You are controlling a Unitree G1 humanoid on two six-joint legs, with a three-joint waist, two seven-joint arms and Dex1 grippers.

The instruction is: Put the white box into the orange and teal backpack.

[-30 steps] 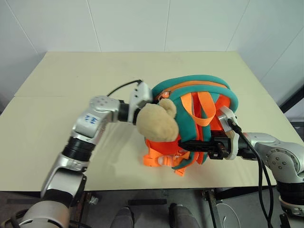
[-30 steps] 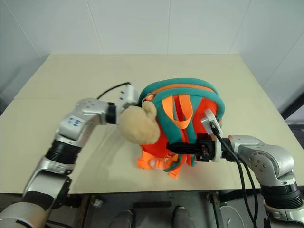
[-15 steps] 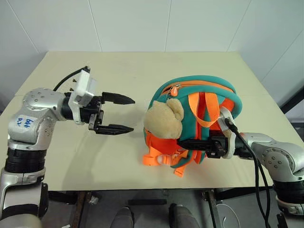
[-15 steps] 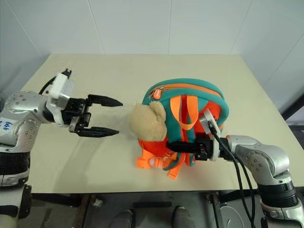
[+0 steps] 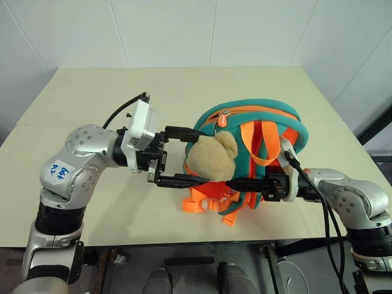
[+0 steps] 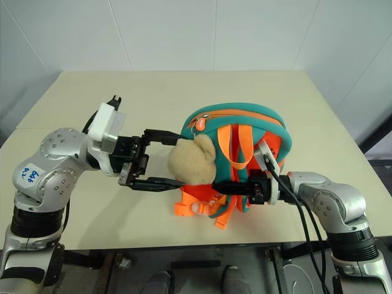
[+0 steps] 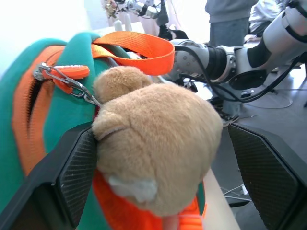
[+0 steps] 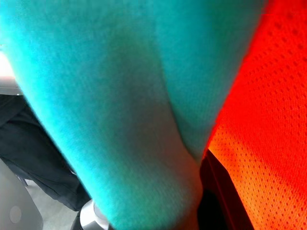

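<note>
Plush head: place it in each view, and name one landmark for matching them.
Left eye: plush head, centre, on the backpack's left side, between the open left gripper's fingers.
Right eye: centre, same spot.
Left wrist: middle, between both fingers.
Right wrist: teal strap and orange mesh instead.
Landmark: the zipper pull.

A pale beige table (image 5: 92,92) carries it all — a faint seam crosses its left part. Standing on it, right of centre toward the near edge, is the orange and teal backpack (image 5: 278,122), its orange strap ends (image 5: 205,205) spilling onto the tabletop — the tan plush head (image 5: 208,160) hangs at its left side.
</note>
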